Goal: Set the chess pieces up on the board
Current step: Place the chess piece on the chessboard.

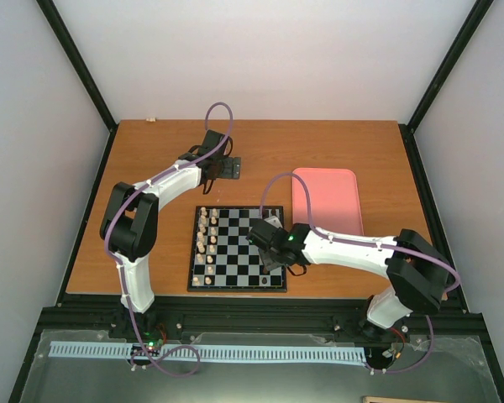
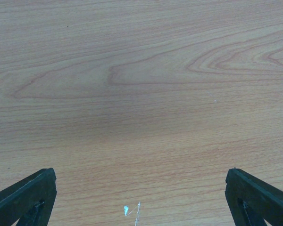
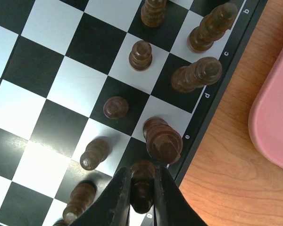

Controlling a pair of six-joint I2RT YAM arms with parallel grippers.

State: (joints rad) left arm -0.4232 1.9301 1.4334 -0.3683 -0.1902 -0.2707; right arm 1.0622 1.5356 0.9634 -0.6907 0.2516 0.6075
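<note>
My right claw (image 3: 142, 187), clamped on a dark brown wooden chess piece (image 3: 142, 173), holds it at the edge row of the black-framed checkered board (image 3: 52, 28) to seat it beside its fellows (image 3: 164, 141); my left claw (image 2: 141, 195) is spread apart.

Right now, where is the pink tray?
In the top view, the pink tray lies on the right side, beside the chessboard's far right corner, with a strip of bare table between them.
</note>
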